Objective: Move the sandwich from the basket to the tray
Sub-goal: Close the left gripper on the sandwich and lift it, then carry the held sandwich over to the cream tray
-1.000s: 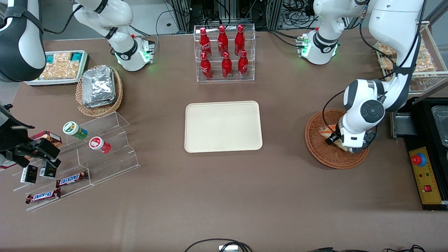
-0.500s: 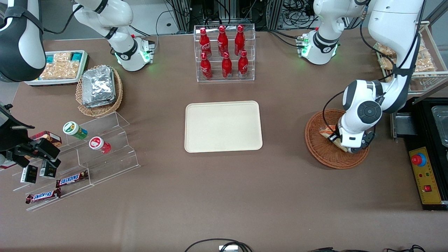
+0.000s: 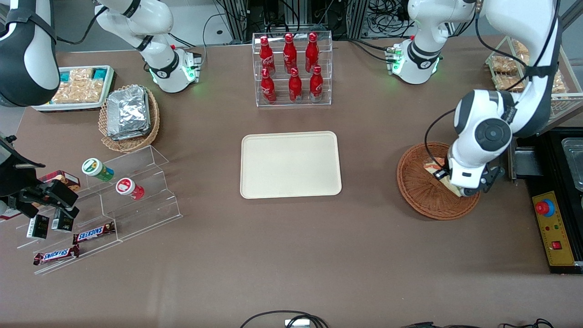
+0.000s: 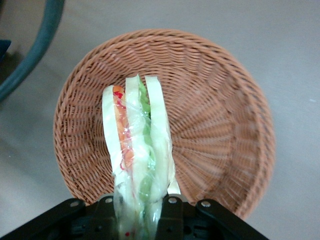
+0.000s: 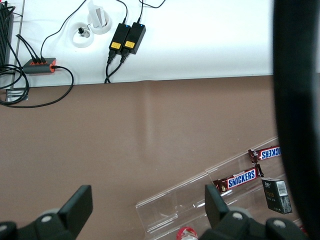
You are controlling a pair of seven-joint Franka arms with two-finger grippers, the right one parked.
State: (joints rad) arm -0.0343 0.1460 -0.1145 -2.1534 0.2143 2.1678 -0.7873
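Note:
My left gripper is shut on the sandwich, a clear-wrapped wedge of pale bread with red, green and yellow layers. The sandwich hangs lifted above the reddish-brown wicker basket, with nothing else in the basket. In the front view the gripper hovers over the basket toward the working arm's end of the table, and a bit of the sandwich peeks out beside the wrist. The cream-beige tray lies flat at the table's middle with nothing on it.
A clear rack of red bottles stands farther from the front camera than the tray. A tan basket of foil packets, a white snack tray and an acrylic stand with snacks sit toward the parked arm's end. A black control box is beside the basket.
The gripper has risen from the basket floor with the sandwich in it. The wrist has shifted slightly toward the control box.

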